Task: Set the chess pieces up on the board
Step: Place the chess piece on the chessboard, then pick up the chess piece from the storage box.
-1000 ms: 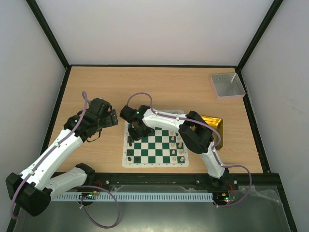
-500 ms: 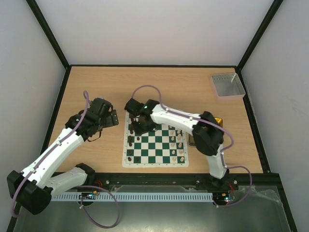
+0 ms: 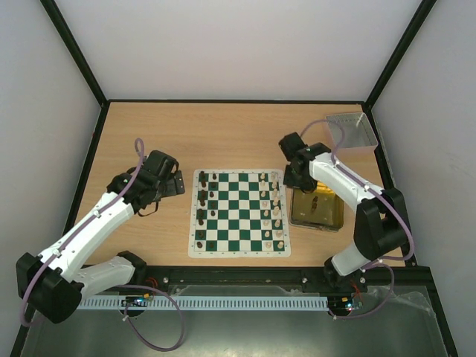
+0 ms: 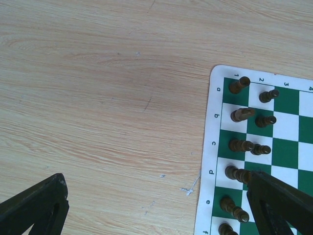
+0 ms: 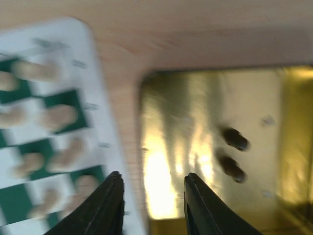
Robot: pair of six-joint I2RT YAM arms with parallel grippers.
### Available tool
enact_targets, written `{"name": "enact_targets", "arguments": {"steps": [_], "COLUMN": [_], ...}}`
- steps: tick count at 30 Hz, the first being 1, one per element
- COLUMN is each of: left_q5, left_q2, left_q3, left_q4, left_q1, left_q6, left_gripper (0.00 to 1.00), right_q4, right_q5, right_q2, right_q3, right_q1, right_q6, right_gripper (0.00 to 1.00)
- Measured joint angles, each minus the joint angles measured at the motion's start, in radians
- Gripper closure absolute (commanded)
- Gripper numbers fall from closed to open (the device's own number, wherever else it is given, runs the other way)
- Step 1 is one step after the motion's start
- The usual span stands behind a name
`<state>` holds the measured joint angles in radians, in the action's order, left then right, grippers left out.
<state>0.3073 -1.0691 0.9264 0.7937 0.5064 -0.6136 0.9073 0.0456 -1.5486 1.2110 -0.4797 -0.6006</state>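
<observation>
Chess pieces (image 5: 235, 139): two black ones lie in the yellow tray (image 5: 171, 122) just beyond my right gripper (image 5: 153, 175), jaws part-open and empty to pick them; my left gripper (image 4: 155, 175) hovers wide open, empty, the board (image 4: 215, 147) to its right.

A robotics lab test cell. Plain white wall panels (image 3: 238, 44) in black metal framing (image 3: 75, 52) enclose a light wooden tabletop (image 3: 238, 134). A white-and-black left arm (image 3: 91, 227) and right arm (image 3: 343, 180) are mounted at its near edge.

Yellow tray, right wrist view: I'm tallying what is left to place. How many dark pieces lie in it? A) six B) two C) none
B: just two dark pieces show, lying close together on the floor of the yellow tray.
</observation>
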Motion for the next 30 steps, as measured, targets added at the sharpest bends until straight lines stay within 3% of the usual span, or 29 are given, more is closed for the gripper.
{"name": "enact_targets", "arguments": {"steps": [4, 19, 30], "left_q5": [0.001, 0.000, -0.004], "left_q2": [-0.002, -0.006, -0.024], "left_q3": [0.000, 0.000, 0.000], "left_q4": [0.001, 0.002, 0.002], "left_q1": [0.001, 0.002, 0.006], "left_q6": [0.000, 0.000, 0.001], "left_gripper": [0.01, 0.01, 0.01], "right_q4": [0.003, -0.137, -0.210], "right_q5": [0.018, -0.098, -0.163], "right_q2": [0.000, 0.000, 0.000], "right_q3": [-0.119, -0.241, -0.293], "right_q1": [0.070, 0.325, 0.351], "right_q6": [-0.027, -0.086, -0.102], "right_gripper": [0.67, 0.67, 0.71]}}
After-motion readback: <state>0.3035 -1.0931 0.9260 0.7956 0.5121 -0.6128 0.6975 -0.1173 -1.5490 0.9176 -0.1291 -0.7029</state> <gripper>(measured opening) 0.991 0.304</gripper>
